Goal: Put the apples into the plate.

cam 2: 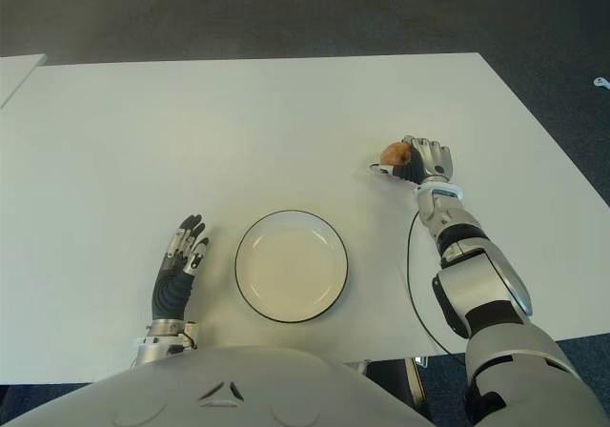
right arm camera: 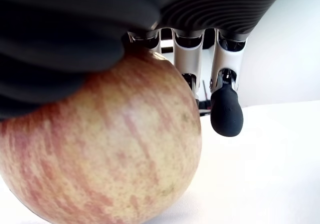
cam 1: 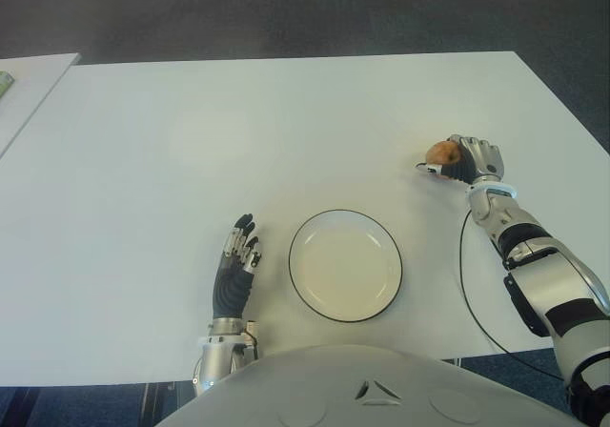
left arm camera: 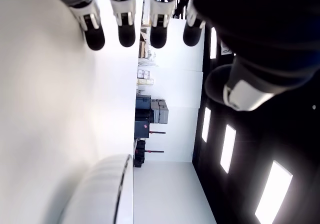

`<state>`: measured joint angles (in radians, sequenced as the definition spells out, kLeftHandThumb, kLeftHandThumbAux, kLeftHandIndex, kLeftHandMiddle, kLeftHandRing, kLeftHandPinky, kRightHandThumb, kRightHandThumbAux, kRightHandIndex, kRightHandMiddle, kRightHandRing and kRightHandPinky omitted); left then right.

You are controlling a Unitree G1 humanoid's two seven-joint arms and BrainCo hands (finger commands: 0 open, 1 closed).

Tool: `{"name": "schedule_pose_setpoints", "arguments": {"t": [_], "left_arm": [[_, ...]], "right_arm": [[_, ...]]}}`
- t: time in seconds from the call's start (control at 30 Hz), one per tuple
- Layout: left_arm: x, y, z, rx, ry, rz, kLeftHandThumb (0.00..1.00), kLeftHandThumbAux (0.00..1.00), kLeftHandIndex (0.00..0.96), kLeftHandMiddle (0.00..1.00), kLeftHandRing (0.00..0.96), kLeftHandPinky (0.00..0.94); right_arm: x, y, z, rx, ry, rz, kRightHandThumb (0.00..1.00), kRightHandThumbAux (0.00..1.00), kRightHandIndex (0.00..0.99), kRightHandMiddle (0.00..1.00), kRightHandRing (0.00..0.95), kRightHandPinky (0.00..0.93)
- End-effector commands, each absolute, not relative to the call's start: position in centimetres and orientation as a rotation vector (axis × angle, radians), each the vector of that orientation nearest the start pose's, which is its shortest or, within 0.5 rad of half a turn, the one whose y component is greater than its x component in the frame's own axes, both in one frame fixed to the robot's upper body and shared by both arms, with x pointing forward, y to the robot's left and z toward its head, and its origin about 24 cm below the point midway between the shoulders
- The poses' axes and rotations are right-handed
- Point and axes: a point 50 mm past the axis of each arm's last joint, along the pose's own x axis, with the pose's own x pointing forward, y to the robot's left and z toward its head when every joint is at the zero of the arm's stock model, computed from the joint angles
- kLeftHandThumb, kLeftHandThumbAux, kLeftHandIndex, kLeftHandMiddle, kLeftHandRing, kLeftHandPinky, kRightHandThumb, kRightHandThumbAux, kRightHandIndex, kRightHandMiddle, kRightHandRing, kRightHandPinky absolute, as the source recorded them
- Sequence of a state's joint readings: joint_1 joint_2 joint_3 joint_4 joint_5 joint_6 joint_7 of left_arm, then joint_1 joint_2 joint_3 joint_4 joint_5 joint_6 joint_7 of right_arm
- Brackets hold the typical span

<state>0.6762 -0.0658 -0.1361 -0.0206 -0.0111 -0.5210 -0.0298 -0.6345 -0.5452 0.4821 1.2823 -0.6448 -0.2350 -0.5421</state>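
The plate [cam 1: 345, 265] sits on the bench [cam 1: 238, 132] near its front edge; the left hand [cam 1: 234, 267] is just left of it, the right hand [cam 1: 467, 160] with the apple [cam 1: 441, 152] behind and to its right.

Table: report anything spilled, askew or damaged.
Nothing stands out. The plate sits flat and bare on the table, the right hand is wrapped around an intact apple, and the left hand shows open left of the plate.

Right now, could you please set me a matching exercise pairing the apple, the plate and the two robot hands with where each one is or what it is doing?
Things:
1. apple
2. plate
3. left robot hand
4. right robot hand

States:
A. empty, near the table's front edge
B. open, left of the plate
C. closed around the fruit
D. held on the right side of the table

Pairs: 1-D, 2-A, 3-B, 4-C
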Motion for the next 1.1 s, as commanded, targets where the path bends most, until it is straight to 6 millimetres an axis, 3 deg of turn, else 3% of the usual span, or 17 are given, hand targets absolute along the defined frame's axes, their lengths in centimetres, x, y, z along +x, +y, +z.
{"name": "schedule_pose_setpoints", "arguments": {"t": [0.03, 0.47, 0.93, 1.1], "left_arm": [[9.7, 13.9, -2.0, -0.109, 0.137, 0.092, 0.012, 0.522, 0.0, 0.0, 0.0, 0.006], [9.9, 13.6, -1.6, -0.114, 0.104, 0.083, 0.002, 0.528, 0.0, 0.0, 0.0, 0.003], [10.1, 13.7, -1.6, -0.069, 0.08, 0.059, 0.0, 0.502, 0.0, 0.0, 0.0, 0.0], [10.0, 13.9, -1.9, -0.061, 0.091, 0.065, 0.0, 0.502, 0.0, 0.0, 0.0, 0.0]], "right_arm": [[28.8, -30.2, -1.9, -1.524, 0.401, 0.002, 0.7, 0.722, 0.438, 0.734, 0.71, 0.656], [32.7, -29.7, 3.2, -1.346, 0.203, -0.136, 0.704, 0.721, 0.438, 0.731, 0.702, 0.653], [33.6, -28.2, 5.6, -1.293, -0.03, -0.174, 0.704, 0.721, 0.438, 0.691, 0.655, 0.612], [33.8, -26.8, 6.1, -1.242, -0.125, -0.167, 0.704, 0.72, 0.44, 0.711, 0.679, 0.664]]}}
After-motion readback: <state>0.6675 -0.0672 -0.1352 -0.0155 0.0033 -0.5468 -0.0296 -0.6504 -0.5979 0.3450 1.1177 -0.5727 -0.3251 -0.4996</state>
